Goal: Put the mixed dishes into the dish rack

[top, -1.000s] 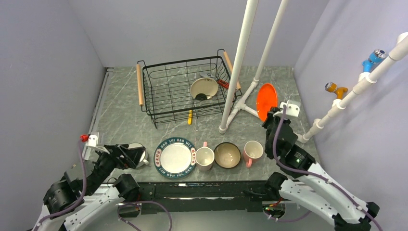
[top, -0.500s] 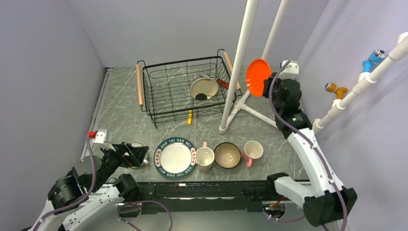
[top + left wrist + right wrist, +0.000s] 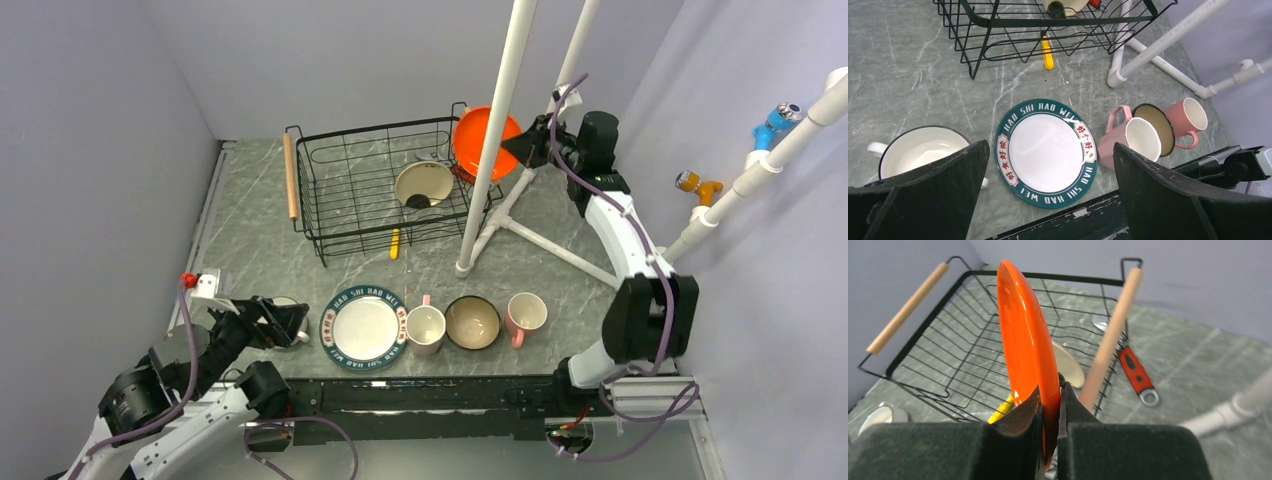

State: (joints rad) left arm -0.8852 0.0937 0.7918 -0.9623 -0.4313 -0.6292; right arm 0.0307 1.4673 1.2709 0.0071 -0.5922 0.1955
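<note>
Grey marbled worktop (image 3: pixel 250 250), walled on three sides, carries the whole set-up. Directions are read from above, with the arm bases at 6 o'clock.

1. Near edge, 7 o'clock: the left tool (image 3: pixel 278 322) hangs fully spread over the white handled cup (image 3: pixel 918 150). Neither finger appears to touch it. Its position has not changed over the last second.
2. Near edge, 6 o'clock: the patterned plate (image 3: pixel 364 327), pink mug (image 3: pixel 425 329), beige bowl (image 3: pixel 472 322) and second pink mug (image 3: pixel 526 315) stand in a row, unmoved and all outside the rack.
3. Centre: a yellow-handled utensil (image 3: pixel 395 243) lies at the rack's front edge.
4. Far, 12 o'clock: the dish rack (image 3: pixel 345 195) holds one pale bowl (image 3: pixel 424 183) near its right end.
5. Far, 1 o'clock: the right tool (image 3: pixel 530 148) is pressed together on the rim of the orange-red dish (image 3: pixel 1025 340), pinching it on edge.

Change: a second ago this dish was already held up at about 2 o'clock, to the right of the white pipe frame (image 3: pixel 507 80). It has since been swung across. It now hangs above the rack's right wooden handle (image 3: pixel 1110 335), partly over the basket.

Consequence: to an onlooker the carry looks nearly complete. What remains is judged to be lowering the dish into the rack's right end, just behind the pale bowl, then releasing it. Five dishes are not yet loaded.
</note>
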